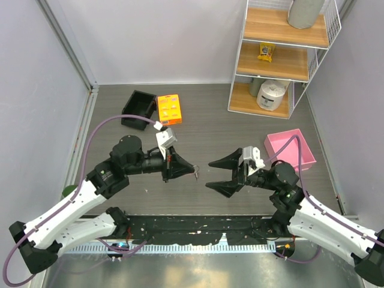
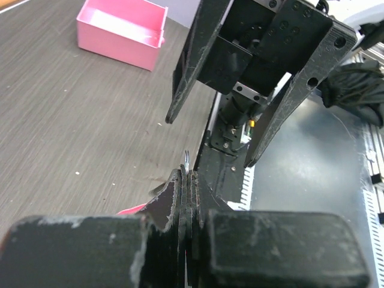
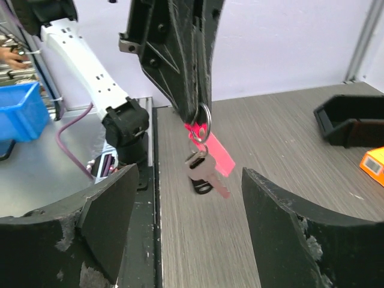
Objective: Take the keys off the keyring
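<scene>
left hand: we see the left hand [image 1: 192,170] clamped shut, tips pinching the top of the keyring [image 3: 219,153] right at its metal ring [image 3: 204,114].
right hand: the right hand [image 1: 216,175] is spread wide with nothing between its fingers. It faces the left hand, tips near but apart.
keyring: it hangs from the left hand's tips, pink strap dangling, over the middle of the bench [image 1: 228,126] and nearer the near edge than the far one.
keys: the keys [image 3: 201,174] hang from the ring, bunched against the strap. We cannot tell how many.
contact with bench: we cannot tell; they look to hang clear.
step, our call: the right hand is lining up on a key; nothing is off the ring yet.
risk, wrong grab: the keys are tiny next to those fingers and overlap the strap, so a close could catch the strap too.
risk, slip: a straight pull could drag the whole keyring out of the left pinch, since the ring won't open that way.
risk, swing: a nudge sets the bunch swinging, so the close misses.
risk, drop: a fall this near the near edge could put the keys among the arm bases.
risk, clash: the tips could knock together.
further out: pink tray [image 1: 303,157] toward the right edge; orange box [image 1: 168,109] and black bin [image 1: 138,109] toward the far left, side by side.
</scene>
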{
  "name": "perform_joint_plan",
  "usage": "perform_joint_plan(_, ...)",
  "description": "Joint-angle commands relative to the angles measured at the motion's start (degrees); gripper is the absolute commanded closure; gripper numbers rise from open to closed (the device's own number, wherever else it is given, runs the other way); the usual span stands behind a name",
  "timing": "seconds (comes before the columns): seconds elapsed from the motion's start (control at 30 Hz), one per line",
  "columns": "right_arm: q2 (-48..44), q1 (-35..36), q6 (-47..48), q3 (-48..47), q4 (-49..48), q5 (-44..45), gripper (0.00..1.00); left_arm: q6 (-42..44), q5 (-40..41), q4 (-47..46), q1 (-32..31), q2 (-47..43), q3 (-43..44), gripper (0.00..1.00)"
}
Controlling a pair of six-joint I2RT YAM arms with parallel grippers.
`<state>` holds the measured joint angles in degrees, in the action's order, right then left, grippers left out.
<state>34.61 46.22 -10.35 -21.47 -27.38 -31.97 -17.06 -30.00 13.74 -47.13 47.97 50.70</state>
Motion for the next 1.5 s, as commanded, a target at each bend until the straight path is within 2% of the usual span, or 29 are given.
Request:
perform_joint_plan(0.0, 2.74, 0.01, 2.26, -5.32, -5.23, -5.83, 0.25, 1.07, -6.47, -2.75, 0.11, 1.60, 3.62, 1.00)
perform_joint_plan(0.17, 6.07, 0.54, 2.96, -8.05, -3.49, -7.23, 0.32, 0.36, -7.53, -3.80, 0.11, 2.40, 3.97, 1.00)
perform_joint_plan(0.4, 7.22, 0.98, 4.37, -8.23, -2.59, -6.17, 0.32, -0.87, -9.46, -5.91, 0.11, 2.40, 3.97, 1.00)
perform_joint_plan(0.7, 10.04, 2.65, 3.85, -8.06, -3.30, -8.38, 0.40, -1.48, -10.17, -7.76, 0.11, 2.31, 4.23, 1.00)
perform_joint_plan(0.83, 10.04, 2.91, 3.41, -7.88, -3.74, -8.03, 0.54, -1.75, -10.25, -8.11, 0.11, 2.75, 4.24, 1.00)
perform_joint_plan(0.93, 10.04, 3.09, 3.23, -7.79, -3.82, -7.94, 0.60, -1.84, -10.17, -8.72, 0.11, 2.92, 3.80, 1.00)
perform_joint_plan(1.0, 9.86, 3.09, 2.88, -7.71, -3.83, -7.68, 0.68, -2.01, -10.17, -9.25, 0.11, 2.92, 3.36, 1.00)
perform_joint_plan(1.1, 9.07, 3.09, 1.74, -7.44, -4.09, -6.97, 0.87, -2.01, -10.08, -9.78, 0.11, 3.01, 2.74, 1.00)
perform_joint_plan(1.17, 8.55, 3.09, 1.04, -6.92, -4.79, -6.79, 0.94, -2.01, -9.82, -10.31, 0.03, 3.01, 2.48, 1.00)
perform_joint_plan(1.47, 4.77, 3.09, 0.24, -3.84, -4.88, -3.28, 0.95, -1.13, -7.45, -11.19, 0.11, 2.14, 0.63, 1.00)
